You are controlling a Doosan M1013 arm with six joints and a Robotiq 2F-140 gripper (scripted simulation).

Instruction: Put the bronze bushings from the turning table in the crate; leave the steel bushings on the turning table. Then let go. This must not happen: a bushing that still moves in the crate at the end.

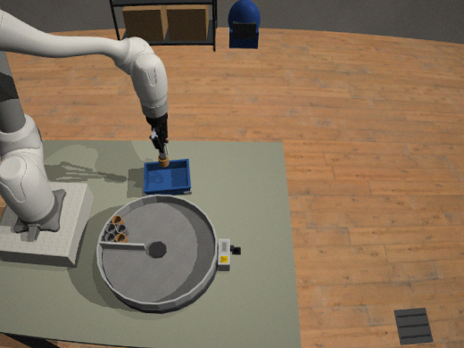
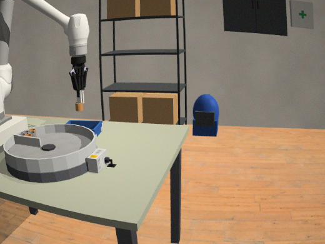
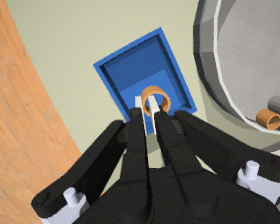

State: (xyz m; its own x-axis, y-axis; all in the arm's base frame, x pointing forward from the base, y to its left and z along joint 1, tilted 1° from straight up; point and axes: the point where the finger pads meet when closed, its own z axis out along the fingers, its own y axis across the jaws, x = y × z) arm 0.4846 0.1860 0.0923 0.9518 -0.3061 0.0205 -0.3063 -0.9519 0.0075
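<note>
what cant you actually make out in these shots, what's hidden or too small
- Bushings left on the turning table: the cluster is too small in the top view for a sure count; the divider hides most of it in the exterior view.
- Crate floor: the turning table's rim blocks it in the exterior view.
- Arm base: cut off by the left edge.
</note>
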